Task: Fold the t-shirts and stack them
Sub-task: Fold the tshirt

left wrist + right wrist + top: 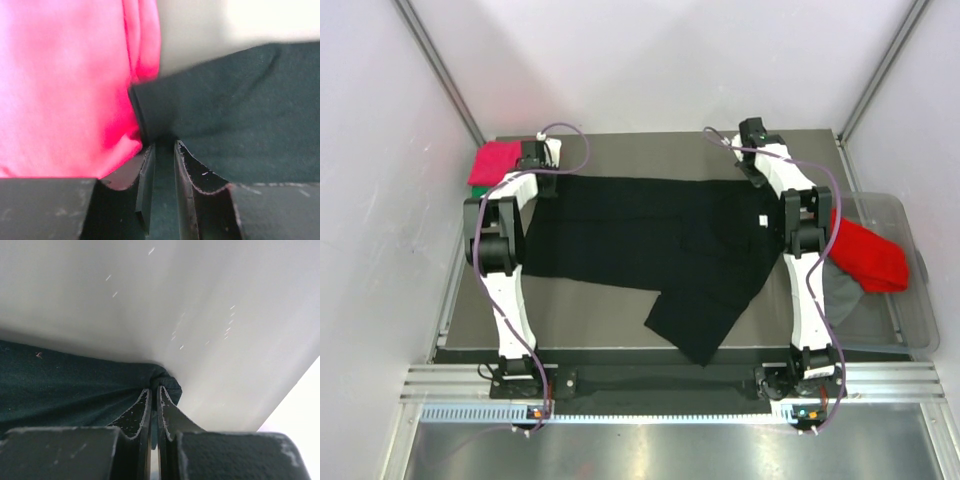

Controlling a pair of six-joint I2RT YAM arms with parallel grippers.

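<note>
We judge this to be the spreading step, with no fold made yet on the shirt in hand. At the far left corner a folded pink-red t-shirt (492,160) lies just beside the left gripper (542,158). In the left wrist view its fingers are pressed nearly together, with a small gap still between them. The black t-shirt (650,235) stretches across the far half of the table, its white tag (760,221) towards the right. One part trails forward at an angle to the near edge, so the cloth is not yet flat or square. The right gripper (752,140) sits at the far right corner of the cloth, and its wrist view shows the fingers clamped tight on a bunched corner.

The next move, as we read it, calls for both arms to act together. They need to draw the far edge taut and lay it down evenly, so the trailing part straightens before any folding. The left arm must also avoid dragging the pink-red shirt along.

The table (570,310) is a dull, dark grey-brown slab. At its right edge stands a clear plastic bin (912,300) holding a red t-shirt (868,255) and a grey t-shirt (840,300). Plain white walls (660,60) enclose the cell, with metal frame posts (440,70) rising at the far corners.
</note>
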